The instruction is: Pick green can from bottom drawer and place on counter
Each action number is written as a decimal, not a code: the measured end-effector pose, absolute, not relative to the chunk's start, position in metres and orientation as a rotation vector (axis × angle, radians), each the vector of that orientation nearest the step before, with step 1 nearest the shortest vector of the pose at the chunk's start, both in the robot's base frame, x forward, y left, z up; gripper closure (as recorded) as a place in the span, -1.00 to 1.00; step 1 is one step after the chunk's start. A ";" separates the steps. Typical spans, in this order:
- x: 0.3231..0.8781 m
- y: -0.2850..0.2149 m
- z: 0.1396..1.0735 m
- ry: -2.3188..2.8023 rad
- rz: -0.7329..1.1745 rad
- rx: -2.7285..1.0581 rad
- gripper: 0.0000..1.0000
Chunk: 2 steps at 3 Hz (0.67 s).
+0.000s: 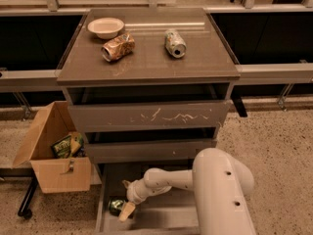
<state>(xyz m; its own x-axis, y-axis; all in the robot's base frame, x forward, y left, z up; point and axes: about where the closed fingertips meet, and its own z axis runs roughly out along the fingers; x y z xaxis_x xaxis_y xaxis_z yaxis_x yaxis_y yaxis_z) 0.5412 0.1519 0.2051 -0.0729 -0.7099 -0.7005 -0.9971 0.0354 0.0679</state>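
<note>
The green can (115, 205) lies on its side at the left of the open bottom drawer (164, 215), near the drawer's left wall. My gripper (126, 198) reaches down into the drawer from the right, just to the right of the can. Its fingers are spread, with the lower tan fingertip (127, 211) next to the can. The can is not held. The counter (146, 62) is the cabinet top above. My white arm (215, 190) fills the lower right.
On the counter stand a white bowl (105, 27), a tan-gold can (118, 46) and a silver-white can (175, 43). The scratched top drawer front (151, 116) juts out above the bottom drawer. A cardboard box (54, 170) with packets stands left of the cabinet.
</note>
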 end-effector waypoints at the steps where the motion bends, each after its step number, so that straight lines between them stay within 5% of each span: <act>1: 0.540 0.161 0.183 1.866 0.788 -1.736 -1.00; 2: 0.540 0.166 0.166 1.880 0.794 -1.736 -1.00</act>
